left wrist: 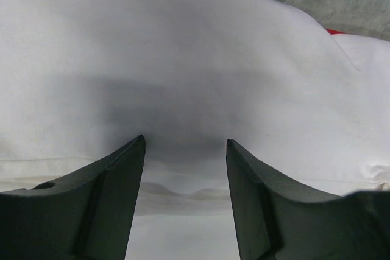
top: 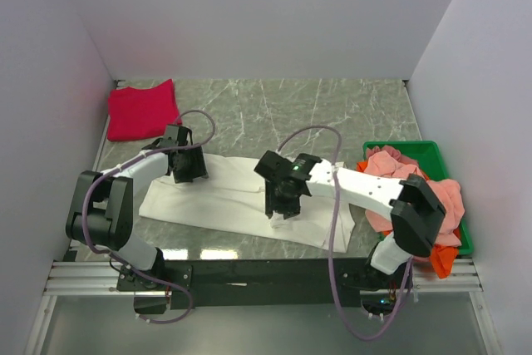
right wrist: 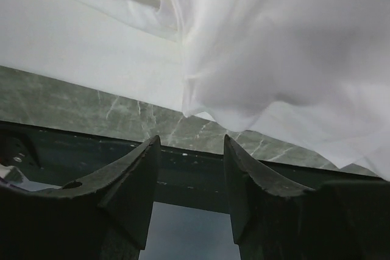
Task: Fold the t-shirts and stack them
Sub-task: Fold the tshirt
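Fold stage: white t-shirt [top: 224, 201] partly folded on counter [top: 332, 114].
Crimson t-shirt [top: 143, 110] lies folded at back left, apparently the stack base. Left hand [left wrist: 186, 144] hovers open above the white t-shirt, gripping nothing; right hand [right wrist: 190, 141] stands open at its near edge, likely positioned for the next fold. Remaining t-shirts [top: 416, 180] wait in the green bin [top: 432, 149].

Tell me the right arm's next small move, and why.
Probably lift the right gripper clear and back off: it stands open with nothing between its fingers, and the white t-shirt edge lies loose just ahead of it, so the fold looks laid down.
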Controlling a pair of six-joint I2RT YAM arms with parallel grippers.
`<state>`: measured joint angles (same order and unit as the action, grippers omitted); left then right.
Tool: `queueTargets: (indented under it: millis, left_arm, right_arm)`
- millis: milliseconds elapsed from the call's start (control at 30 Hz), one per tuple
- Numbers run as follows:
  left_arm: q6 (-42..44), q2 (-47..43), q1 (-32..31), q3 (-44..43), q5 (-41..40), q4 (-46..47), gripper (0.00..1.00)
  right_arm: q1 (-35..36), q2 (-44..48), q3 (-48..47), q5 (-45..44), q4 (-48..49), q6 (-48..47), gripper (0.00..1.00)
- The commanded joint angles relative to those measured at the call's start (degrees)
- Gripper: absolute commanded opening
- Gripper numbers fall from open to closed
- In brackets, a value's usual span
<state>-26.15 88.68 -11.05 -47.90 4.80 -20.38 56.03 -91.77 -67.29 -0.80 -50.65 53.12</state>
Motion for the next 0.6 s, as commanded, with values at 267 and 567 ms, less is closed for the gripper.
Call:
queueTargets:
  millis: [267,567]
  left_arm:
    - [0.7,2.9,0.9,-2.5,-3.0,2.2,0.62]
    - [0.4,7.1,4.5,-3.7,-4.6,0.9,0.62]
  right_arm:
    - [-17.1,10.6,14.8,-0.6,11.0,-3.5,0.54]
    - [-23.1,2.1,19.2,2.0,15.6,-8.4,0.54]
